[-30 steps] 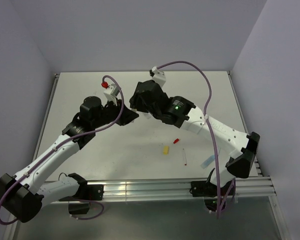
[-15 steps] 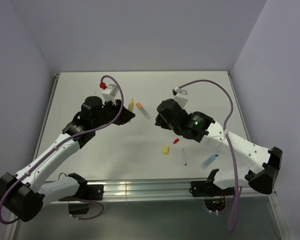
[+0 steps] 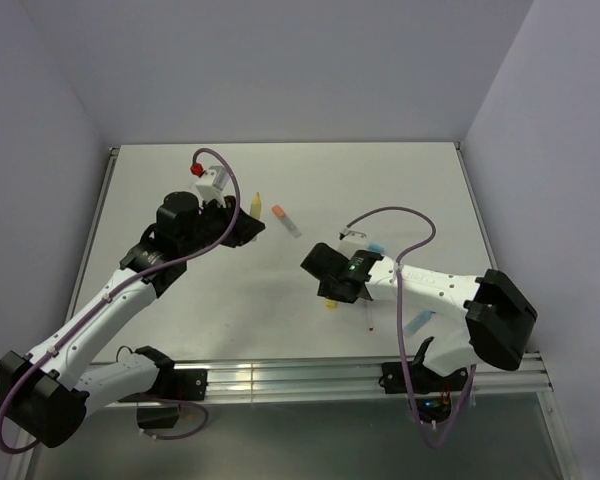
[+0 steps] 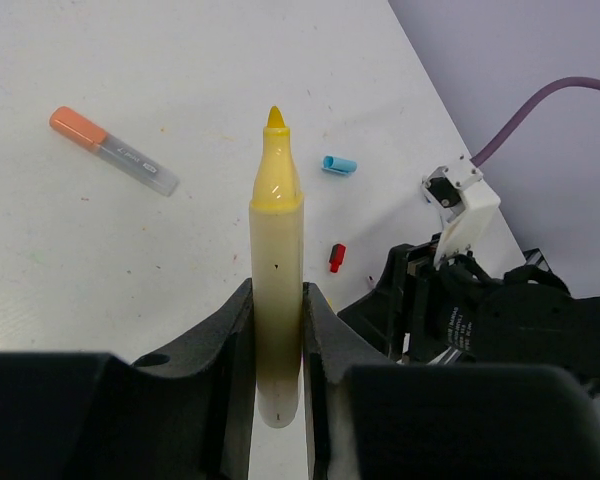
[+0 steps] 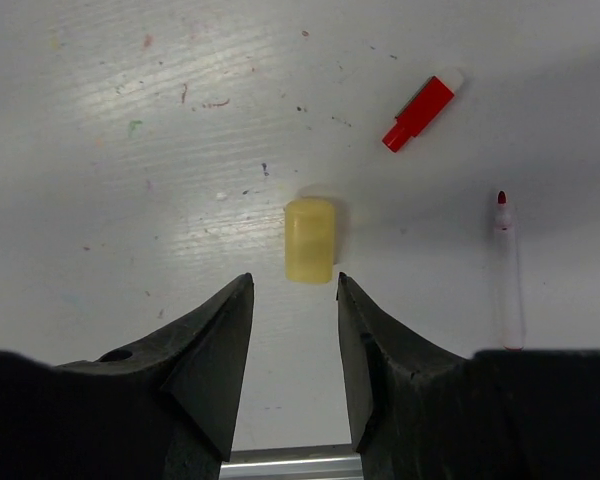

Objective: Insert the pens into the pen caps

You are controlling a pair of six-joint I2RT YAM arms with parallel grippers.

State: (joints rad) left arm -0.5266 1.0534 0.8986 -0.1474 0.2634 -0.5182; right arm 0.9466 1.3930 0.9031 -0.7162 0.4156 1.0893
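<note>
My left gripper (image 3: pixel 244 226) is shut on the yellowish pen (image 4: pixel 276 250), held above the table with its uncapped yellow tip (image 3: pixel 256 203) pointing away. My right gripper (image 5: pixel 294 285) is open and low over the table. The yellow cap (image 5: pixel 310 240) lies just ahead of its fingertips, in line with the gap. In the top view that cap (image 3: pixel 330 304) peeks out beside the right gripper (image 3: pixel 332 290). A red cap (image 5: pixel 418 113) and a thin red pen (image 5: pixel 507 270) lie to its right.
A pale pen with an orange cap on it (image 3: pixel 286 220) lies in the far middle. A light blue cap (image 3: pixel 377 245) lies behind the right arm. A light blue pen (image 3: pixel 417 322) lies near the front right. The metal rail (image 3: pixel 310 380) runs along the near edge.
My right arm has swung from the far middle toward the near edge and come down over the yellow cap. My left gripper has shifted slightly left, still holding the yellowish pen.
</note>
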